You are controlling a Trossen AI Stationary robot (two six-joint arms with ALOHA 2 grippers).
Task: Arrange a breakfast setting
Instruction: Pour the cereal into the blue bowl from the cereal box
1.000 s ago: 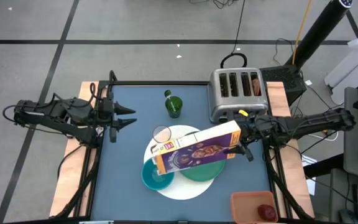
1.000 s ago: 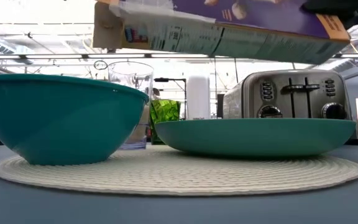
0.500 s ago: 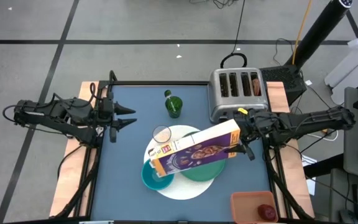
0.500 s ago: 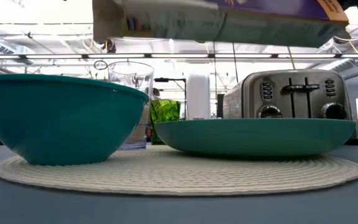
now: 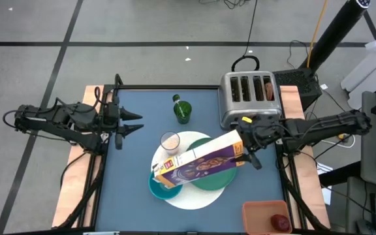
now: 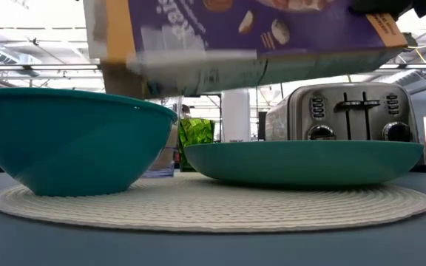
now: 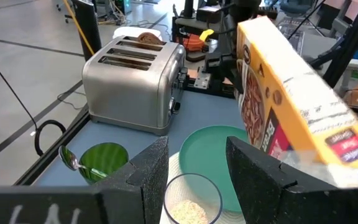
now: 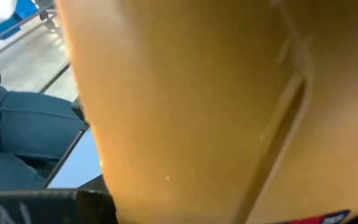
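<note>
My right gripper (image 5: pixel 245 149) is shut on the purple cereal box (image 5: pixel 200 158), which hangs slanted above the green plate (image 5: pixel 214 177) and the teal bowl (image 5: pixel 162 187). Plate, bowl and the small clear glass (image 5: pixel 170 140) stand on the white round mat (image 5: pixel 198 196). The green cup (image 5: pixel 182 111), with the spoon (image 7: pixel 71 163) in it, stands on the table behind them. My left gripper (image 5: pixel 133 122) waits open near the table's left edge, with nothing between its fingers (image 7: pixel 146 172). My right gripper pinches the cereal box at its right end (image 5: pixel 236 145) between its two fingers. The fingers come nearly level from the table's right, along the box. The box is lifted clear, its left end (image 6: pixel 124 55) lower, above the bowl. The box hides the contact in the right wrist view.
A silver toaster (image 5: pixel 249 98) stands at the far right, with a bagel (image 7: pixel 145 38) in a slot. An orange-pink tray (image 5: pixel 263 214) at the near right holds a dark-red fruit (image 5: pixel 279 222). The glass (image 7: pixel 188 200) has pale grains in its bottom.
My right gripper has carried the cereal box a little toward the table's left and tipped it. The box's left end has sunk toward the bowl, while its right end stays in the fingers.
</note>
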